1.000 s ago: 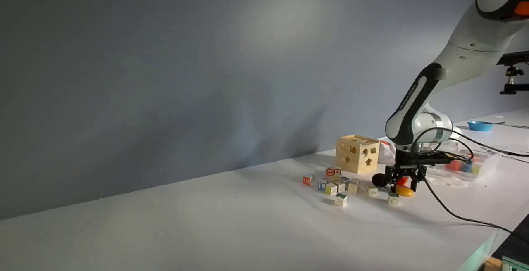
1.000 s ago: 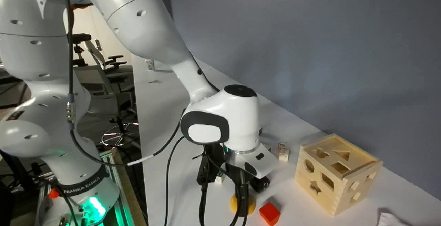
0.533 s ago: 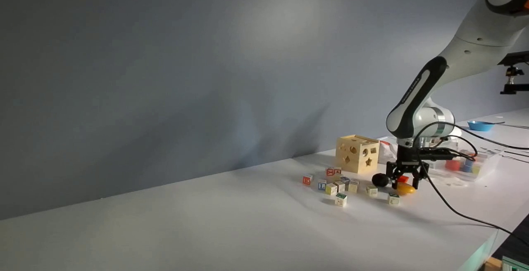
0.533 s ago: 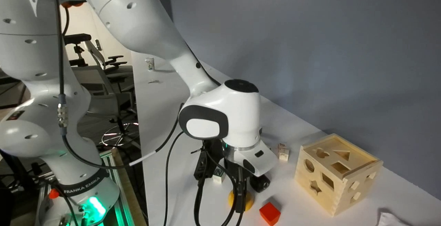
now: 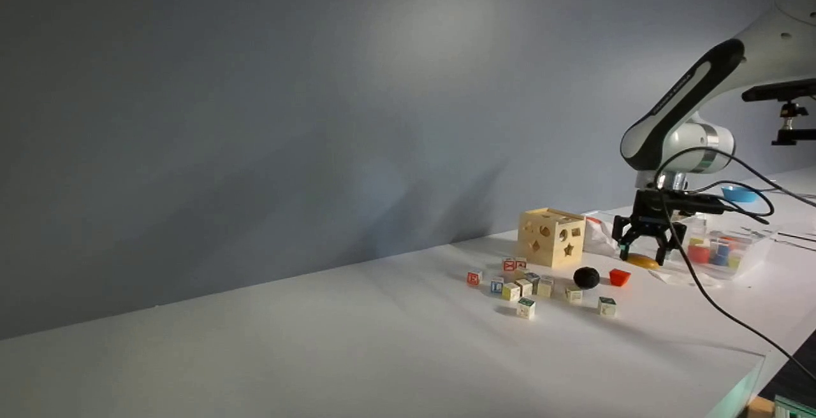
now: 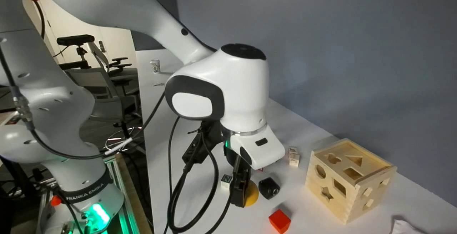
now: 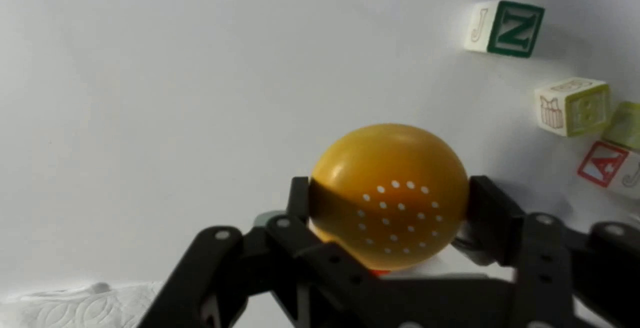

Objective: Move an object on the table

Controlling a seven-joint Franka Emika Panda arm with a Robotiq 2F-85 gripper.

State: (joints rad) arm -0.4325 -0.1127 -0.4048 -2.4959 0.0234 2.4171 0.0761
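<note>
A smooth yellow-orange rounded object (image 7: 390, 168) with white dots sits between the two fingers of my gripper (image 7: 389, 195), both fingers touching its sides. In an exterior view the yellow object (image 5: 642, 262) hangs between the fingertips of the gripper (image 5: 642, 257), above the table (image 5: 357, 341). In an exterior view the yellow object (image 6: 252, 193) is partly hidden behind the gripper (image 6: 240, 196). The white-grey table (image 7: 150, 118) fills most of the wrist view.
A wooden shape box (image 5: 549, 239) stands near the wall. A black object (image 5: 586, 278), a red block (image 5: 618, 278) and several letter blocks (image 5: 526, 308) lie nearby. A clear bin (image 5: 755, 259) of coloured pieces and a blue bowl (image 5: 739, 194) are behind the gripper. Cables loop from the arm.
The gripper has risen from the table and moved back towards the robot's base, carrying the yellow object up with it. The red block and black object stay where they were.
</note>
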